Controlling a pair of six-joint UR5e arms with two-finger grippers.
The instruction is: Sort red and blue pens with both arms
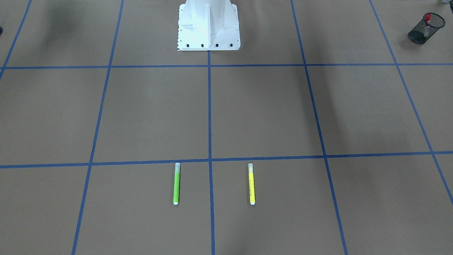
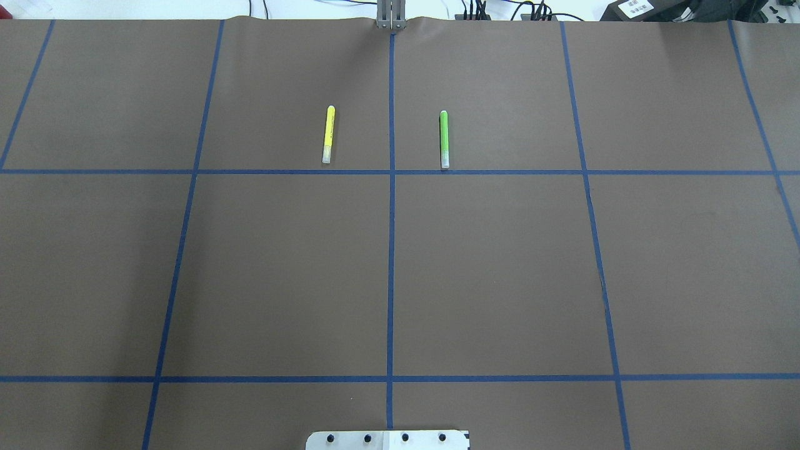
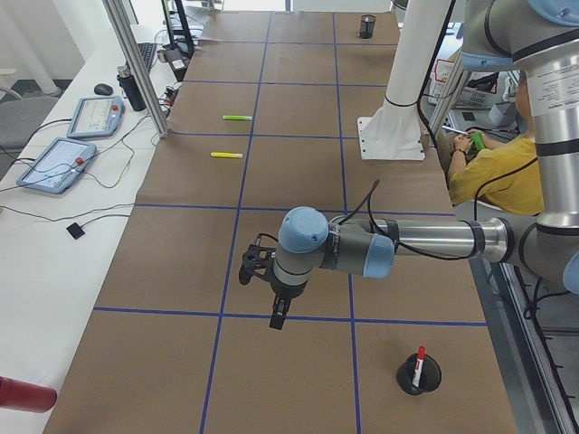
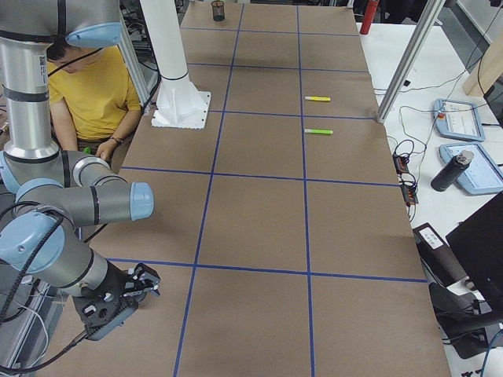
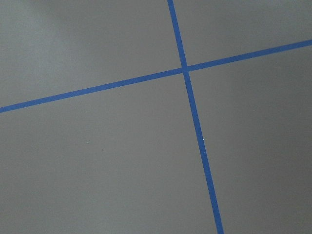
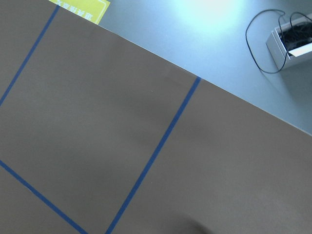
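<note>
At the left end, the red marker (image 3: 418, 362) is seen standing in a black mesh cup (image 3: 407, 380); the blue highlighter is not shown. Sorting is judged nearly done, so the yellow highlighter (image 2: 328, 134) and green highlighter (image 2: 444, 139) at the far middle are best left untouched. The left gripper (image 3: 278, 315) is hung low on an outstretched arm, and the right gripper (image 4: 141, 284) is folded in at the right end; whether either is parted or closed cannot be told.

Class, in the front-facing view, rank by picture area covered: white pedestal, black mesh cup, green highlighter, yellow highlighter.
1. white pedestal, though cropped by the frame
2. black mesh cup
3. green highlighter and yellow highlighter, alike
</note>
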